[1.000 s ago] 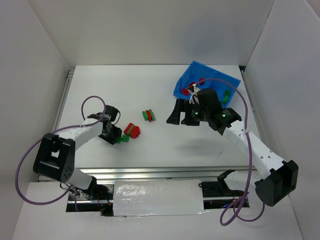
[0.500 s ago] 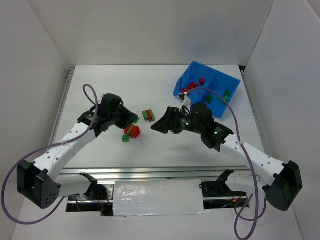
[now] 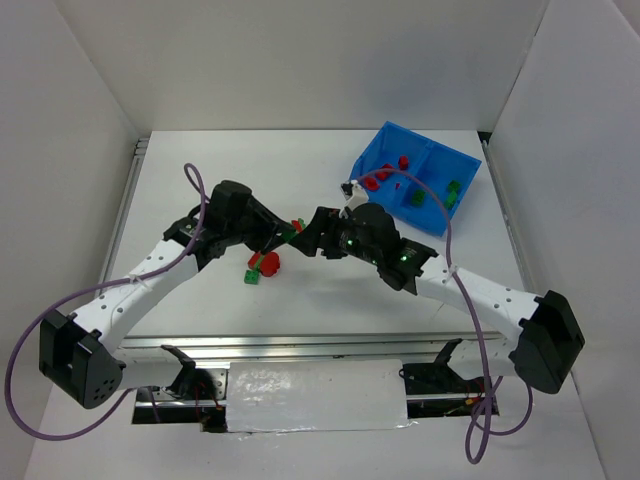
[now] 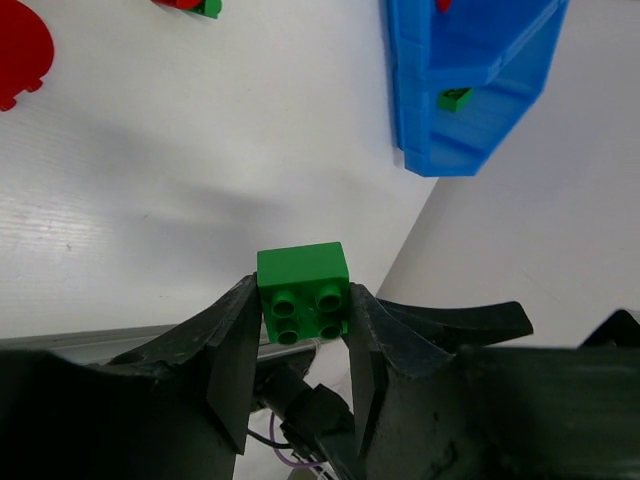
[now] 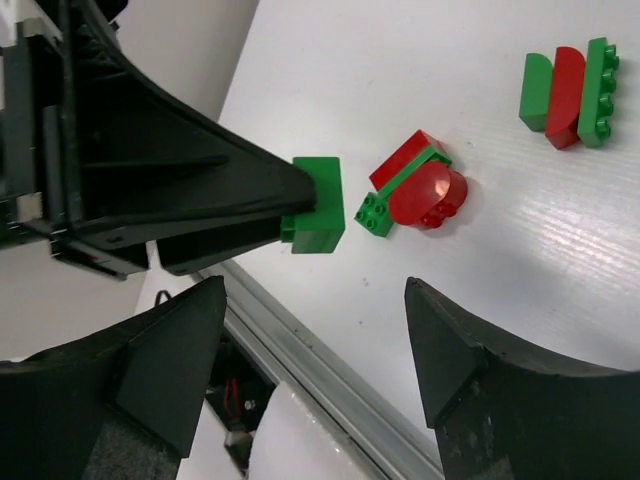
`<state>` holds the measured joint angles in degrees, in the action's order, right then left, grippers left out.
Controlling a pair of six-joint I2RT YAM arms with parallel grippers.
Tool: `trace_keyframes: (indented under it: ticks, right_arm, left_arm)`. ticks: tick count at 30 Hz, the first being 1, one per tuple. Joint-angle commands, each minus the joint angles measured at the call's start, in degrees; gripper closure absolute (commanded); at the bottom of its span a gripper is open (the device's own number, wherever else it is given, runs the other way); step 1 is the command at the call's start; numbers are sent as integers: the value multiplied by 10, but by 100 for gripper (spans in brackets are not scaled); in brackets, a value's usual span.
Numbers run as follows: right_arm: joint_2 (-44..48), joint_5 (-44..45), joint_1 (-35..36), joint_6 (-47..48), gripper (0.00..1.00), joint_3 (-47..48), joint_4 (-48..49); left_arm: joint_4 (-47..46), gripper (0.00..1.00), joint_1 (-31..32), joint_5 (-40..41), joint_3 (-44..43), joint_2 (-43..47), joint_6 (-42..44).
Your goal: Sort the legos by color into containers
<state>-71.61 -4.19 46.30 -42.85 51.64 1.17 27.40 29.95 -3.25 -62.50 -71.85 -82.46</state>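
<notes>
**Op A:** Left claw [image 4: 303, 300] is pinched shut on one green brick [image 4: 303, 285], studs facing its camera, lifted clear of the table [image 4: 150, 180].

**Op B:** What moved?

**Op A:** A second ago I had that arm low on the left beside the loose bricks, and the right claw [image 5: 312, 300] was up against the bin [image 4: 425, 120]. Now both have swung to the middle and sit nose to nose. I read that as a handover, since the bin is on the right arm's side.

**Op B:** Right claw ready?

**Op A:** It's spread wide and holds nothing. The brick sits just ahead of its fingers but isn't between them yet.

**Op B:** Where does the brick go?

**Op A:** In the right-hand compartment, where the greens are. The reds are in the left one.

**Op B:** What's left on the table?

**Op A:** A red-and-green clump [image 5: 415, 180] and a stuck trio [image 5: 567, 85], both near the claws, so I count sorting as partly done.
</notes>
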Motion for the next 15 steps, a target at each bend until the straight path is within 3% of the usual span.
trace_keyframes:
  ticks: [1,6,9,10,12,13,14,15]
  right_arm:
    - [-16,35,3,17,22,29,39]
    - [-45,33,5,22,28,45,59]
    - [-63,22,4,29,46,59,73]
    - [-65,19,4,30,60,60,83]
    - [-67,22,4,32,76,58,95]
    - [-66,28,4,31,90,57,101]
    - [-63,28,4,36,99,55,103]
    - [-61,31,4,37,100,51,103]
  left_arm:
    - [-34,100,3,-31,-21,2,4]
    - [-56,100,8,-54,-10,3,-10]
    - [-63,100,12,-58,-10,2,-10]
    - [-65,100,12,-63,-10,1,-10]
    - [-64,100,13,-66,-10,1,-8]
    - [-64,100,12,-67,-10,1,-6]
    - [-64,97,12,-66,-10,2,-3]
    - [-61,77,12,-63,-10,3,1]
